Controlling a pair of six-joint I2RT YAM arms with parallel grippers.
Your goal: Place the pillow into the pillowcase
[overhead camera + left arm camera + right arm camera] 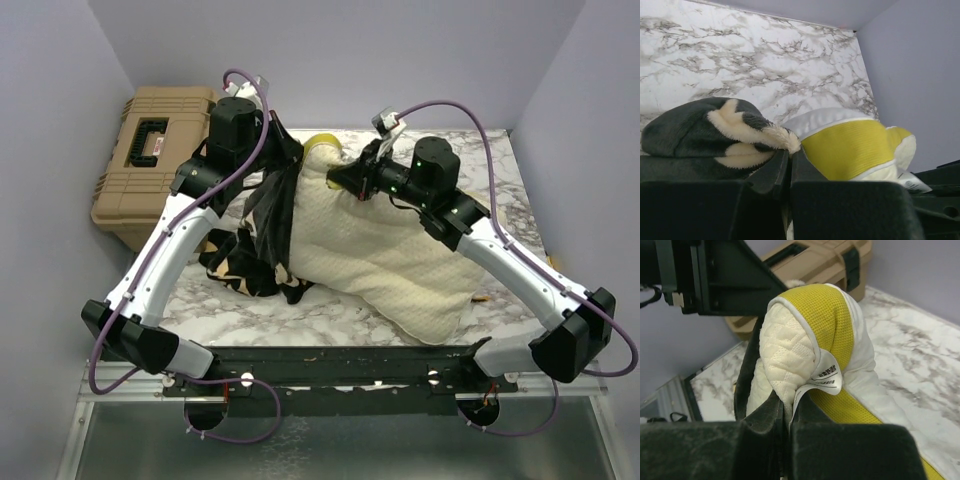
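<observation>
1. Desk [330, 310]: white marble with grey veins, grey walls on three sides. It carries everything below.
2. Pillow [390, 255]: cream, quilted, lying slantwise from the far middle of the desk toward the near right. Almost all of it is bare and outside the sack. Its far corner, with the yellow band, is raised off the desk.
3. Pillowcase [265, 215]: black plush with tan motifs, just left of the pillow. The upper part hangs from my left pincer and the lower part is heaped on the desk. The black fabric touches the pillow's left edge. I cannot tell whether that edge is inside the opening.
4. Toolbox [150, 150]: tan with a black handle, in the far left corner behind my left arm, apart from the fabric.
5. Left pincer [789, 157]: closed, with no visible gap between the fingers. It pinches a fold of the plush pillowcase, held up beside the pillow's yellow corner.
6. Right pincer [789, 410]: closed down narrow on the raised corner of the pillow, gripping right at the seam. The yellow band curves up above the fingers.
7. Label [827, 376]: a small white printed tag sewn at that corner, sticking out just above my right pincer.
</observation>
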